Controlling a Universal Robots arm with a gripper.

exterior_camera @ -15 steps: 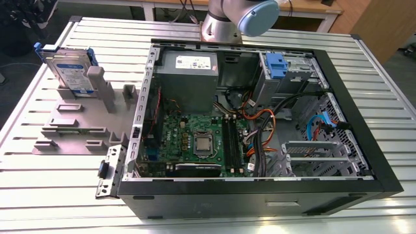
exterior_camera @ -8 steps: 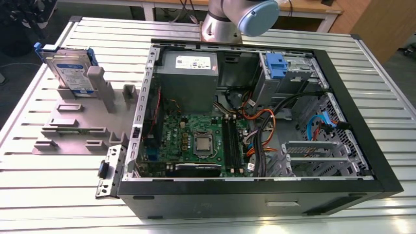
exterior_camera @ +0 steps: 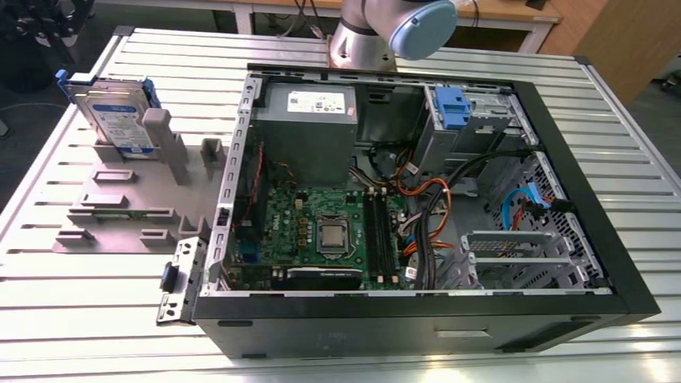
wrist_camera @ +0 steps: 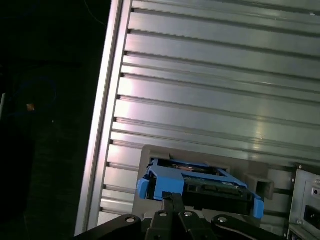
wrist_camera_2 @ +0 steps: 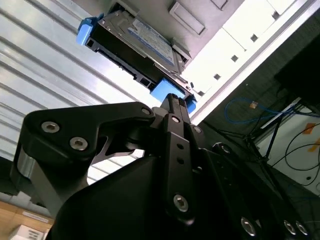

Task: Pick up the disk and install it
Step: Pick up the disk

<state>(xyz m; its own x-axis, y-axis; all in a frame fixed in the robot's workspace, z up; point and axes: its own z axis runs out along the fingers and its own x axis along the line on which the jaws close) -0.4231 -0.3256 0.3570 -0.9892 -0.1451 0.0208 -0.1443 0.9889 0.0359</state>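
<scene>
— One disk [exterior_camera: 115,120] is all I count, and it's standing on edge in that grey holder [exterior_camera: 127,199] on the counter [exterior_camera: 64,303].

— Where's that from the gripper?

— Straight out ahead of it. In the second wrist view the gripper [wrist_camera_2: 172,100] points at the disk's edge, and the blue frame [wrist_camera_2: 86,30] round the disk sits just past the fingertips. The label side is turned away from the gripper at a slant.

— Is it touching?

— Can't tell from where I stand. The tips overlap the blue corner in that view, but I see no contact. In the first wrist view the gripper [wrist_camera: 172,197] has the disk just beyond it again, upright in the holder, with the ribbed counter stretching away behind.

— Fingers open or closed?

— Closed, as far as I can see. In both wrist views they lie pressed together with no gap, and nothing is caught between them.

— And the computer?

— The open case [exterior_camera: 426,327] lies on the counter just beside the holder, its board showing. The arm [exterior_camera: 372,32] rises behind the case.
</scene>
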